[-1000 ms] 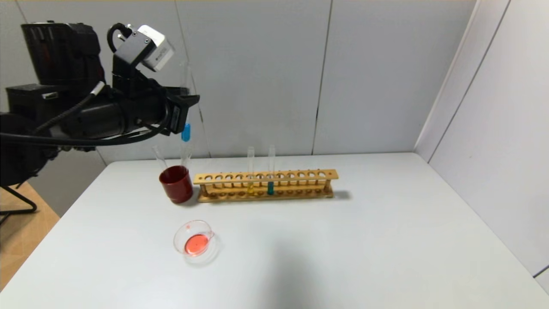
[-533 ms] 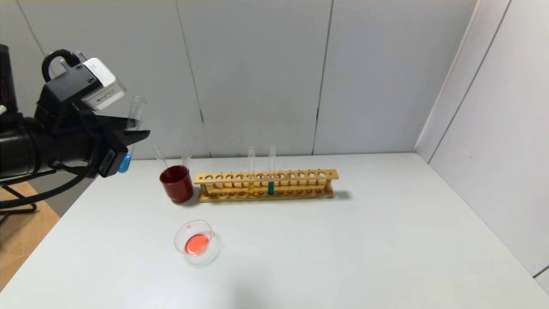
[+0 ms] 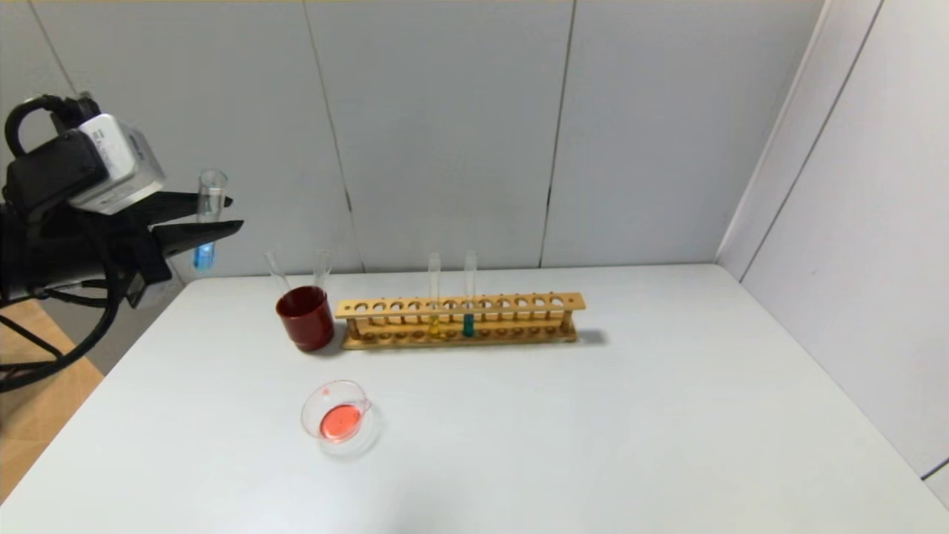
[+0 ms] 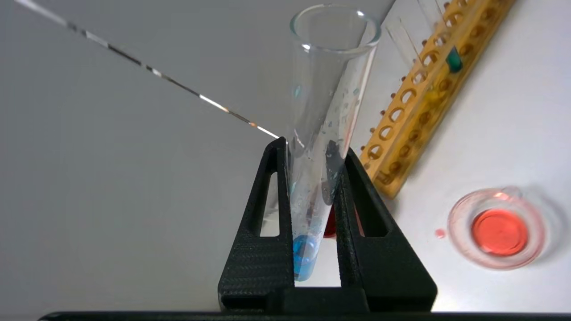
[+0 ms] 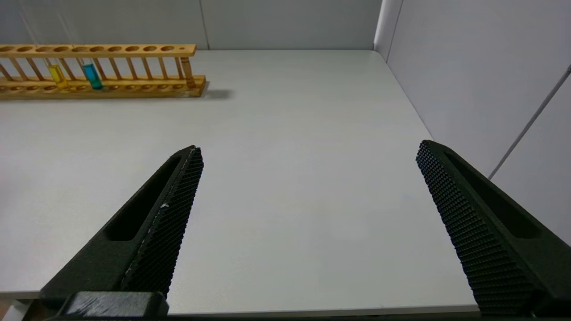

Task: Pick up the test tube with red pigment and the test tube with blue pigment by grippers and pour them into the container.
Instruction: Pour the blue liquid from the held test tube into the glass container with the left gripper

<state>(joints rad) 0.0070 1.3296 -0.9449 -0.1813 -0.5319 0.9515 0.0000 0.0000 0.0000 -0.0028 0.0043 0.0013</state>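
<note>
On the table (image 3: 593,415), the container (image 3: 339,417) of red liquid sits low and to the right of my left tool (image 3: 211,219). That tool, nearer than the wide-open right tool (image 5: 308,196), pinches the upright test tube with blue pigment (image 3: 207,219) high off the table's left edge.

My left gripper (image 3: 215,215), a black two-fingered claw with a white-grey box on its wrist and a looping black cable, is raised high at the far left, reaching out level. Its pointed black fingers (image 4: 263,232) are clamped on the slim clear glass test tube with blue pigment (image 4: 321,147), which I hold nearly upright, mouth up. My right gripper (image 5: 308,214) hovers well above the table near its front edge, its ridged black fingers (image 5: 169,223) spread wide, holding nothing.
</note>
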